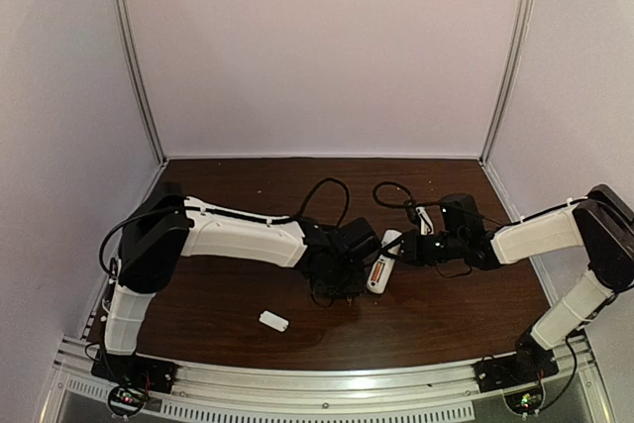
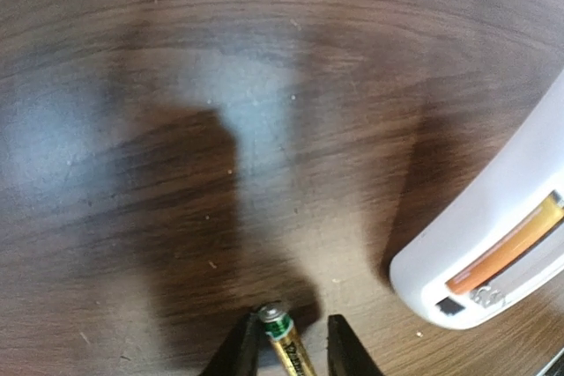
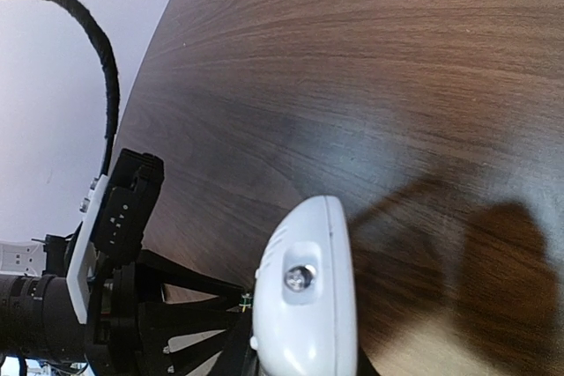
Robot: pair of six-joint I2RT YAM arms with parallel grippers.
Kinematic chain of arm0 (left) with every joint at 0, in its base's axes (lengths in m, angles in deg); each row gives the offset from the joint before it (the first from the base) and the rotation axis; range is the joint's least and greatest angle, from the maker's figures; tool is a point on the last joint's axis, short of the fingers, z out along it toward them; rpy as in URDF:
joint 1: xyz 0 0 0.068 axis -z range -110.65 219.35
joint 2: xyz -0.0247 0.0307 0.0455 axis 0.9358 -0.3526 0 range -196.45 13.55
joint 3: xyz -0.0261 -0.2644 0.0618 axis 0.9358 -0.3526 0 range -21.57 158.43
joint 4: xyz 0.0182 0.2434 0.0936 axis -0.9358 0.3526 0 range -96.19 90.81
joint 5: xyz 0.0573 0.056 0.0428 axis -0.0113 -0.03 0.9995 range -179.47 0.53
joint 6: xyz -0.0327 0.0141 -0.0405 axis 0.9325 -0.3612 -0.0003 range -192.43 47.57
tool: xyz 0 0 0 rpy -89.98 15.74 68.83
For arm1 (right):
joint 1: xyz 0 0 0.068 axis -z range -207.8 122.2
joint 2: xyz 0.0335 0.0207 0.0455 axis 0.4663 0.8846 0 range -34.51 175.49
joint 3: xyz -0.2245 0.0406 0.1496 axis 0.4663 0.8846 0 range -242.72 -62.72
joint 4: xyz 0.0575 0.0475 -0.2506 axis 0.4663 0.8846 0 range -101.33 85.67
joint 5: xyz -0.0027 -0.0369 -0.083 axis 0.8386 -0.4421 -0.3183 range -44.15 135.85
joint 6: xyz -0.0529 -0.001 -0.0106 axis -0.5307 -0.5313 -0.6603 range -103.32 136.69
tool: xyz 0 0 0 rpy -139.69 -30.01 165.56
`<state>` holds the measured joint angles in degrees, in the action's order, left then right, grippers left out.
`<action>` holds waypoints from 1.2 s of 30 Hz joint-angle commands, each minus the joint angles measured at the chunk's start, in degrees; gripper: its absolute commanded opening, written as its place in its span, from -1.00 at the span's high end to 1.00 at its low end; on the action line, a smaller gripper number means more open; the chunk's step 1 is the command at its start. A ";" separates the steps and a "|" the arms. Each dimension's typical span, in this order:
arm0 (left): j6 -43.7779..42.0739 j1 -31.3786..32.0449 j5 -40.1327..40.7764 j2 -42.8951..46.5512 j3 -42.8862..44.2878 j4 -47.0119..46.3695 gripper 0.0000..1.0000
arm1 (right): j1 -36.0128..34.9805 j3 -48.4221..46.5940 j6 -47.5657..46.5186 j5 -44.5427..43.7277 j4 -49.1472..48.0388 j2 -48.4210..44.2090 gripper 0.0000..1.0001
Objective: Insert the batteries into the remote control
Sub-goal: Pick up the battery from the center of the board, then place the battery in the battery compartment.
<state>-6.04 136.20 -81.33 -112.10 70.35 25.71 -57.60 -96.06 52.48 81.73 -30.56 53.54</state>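
Note:
My right gripper (image 1: 404, 248) is shut on the white remote control (image 1: 387, 244) and holds it tilted at the table's middle, battery bay facing up. The orange battery (image 2: 507, 248) lies in the open bay of the remote (image 2: 493, 217); the slot beside it is bare. My left gripper (image 2: 289, 347) is closing on the golden-brass battery (image 2: 286, 339), just left of the remote's end and a little above the wood. In the right wrist view the remote's end (image 3: 308, 305) fills the jaws, with the left gripper (image 3: 132, 305) beside it.
The small white cover piece (image 1: 273, 321) lies on the dark wooden table (image 1: 446, 314) near the front, left of centre. Black cables (image 1: 327, 190) loop over the table behind both grippers. Pale walls close in the back and sides.

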 commanded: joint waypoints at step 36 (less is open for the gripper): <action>-38.67 1.86 -9.75 24.69 -28.47 -55.19 1.00 | -5.70 7.17 18.68 13.11 -25.44 -2.56 1.00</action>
<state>-41.99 137.78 -86.40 -85.39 41.43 -21.79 -62.56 -89.28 67.56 93.70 -50.01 51.97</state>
